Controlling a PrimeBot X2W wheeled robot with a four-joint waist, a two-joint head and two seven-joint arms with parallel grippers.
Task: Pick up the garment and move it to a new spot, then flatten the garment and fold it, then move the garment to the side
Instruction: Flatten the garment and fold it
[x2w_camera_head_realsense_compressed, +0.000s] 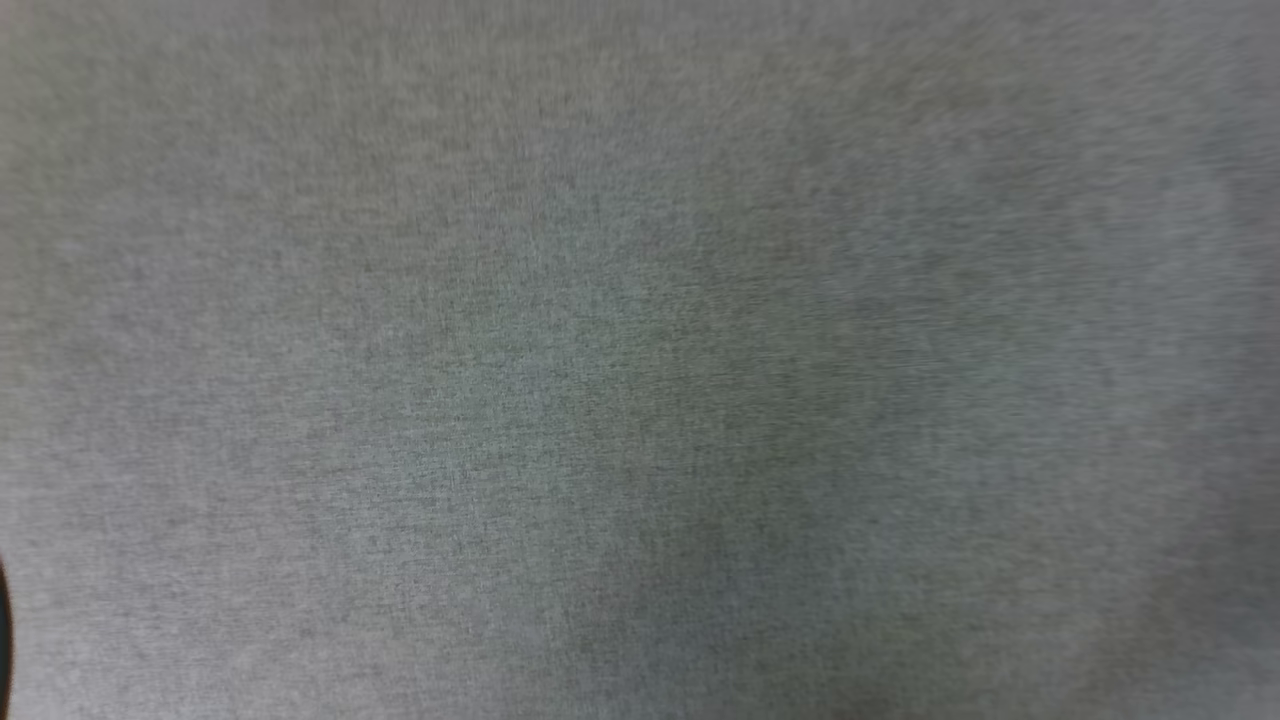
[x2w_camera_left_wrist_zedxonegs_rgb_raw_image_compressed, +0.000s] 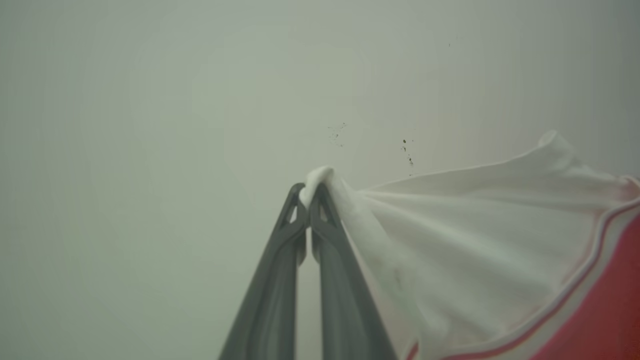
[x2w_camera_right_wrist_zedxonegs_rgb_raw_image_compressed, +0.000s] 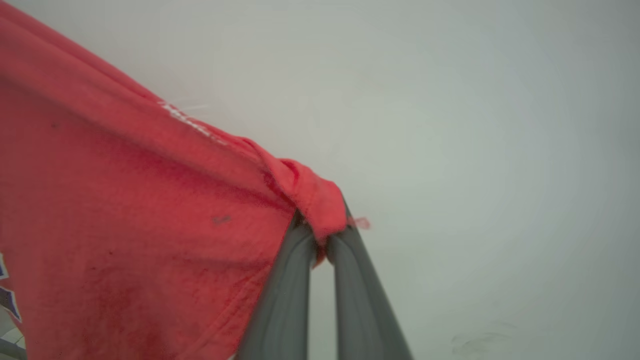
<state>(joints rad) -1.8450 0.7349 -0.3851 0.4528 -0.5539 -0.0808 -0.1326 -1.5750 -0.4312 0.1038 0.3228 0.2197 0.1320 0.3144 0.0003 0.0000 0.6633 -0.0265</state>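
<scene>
One garment (x2w_camera_right_wrist_zedxonegs_rgb_raw_image_compressed: 125, 210), two pincers. Left pincer (x2w_camera_left_wrist_zedxonegs_rgb_raw_image_compressed: 310, 196) clamped on the white sleeve edge, right pincer (x2w_camera_right_wrist_zedxonegs_rgb_raw_image_compressed: 322, 231) clamped on a red corner. Cloth hangs taut from both grips.

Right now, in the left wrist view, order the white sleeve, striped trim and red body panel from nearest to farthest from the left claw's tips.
1. white sleeve: pinched in the left claw.
2. striped trim: down to the right.
3. red body panel: lower right corner.
</scene>
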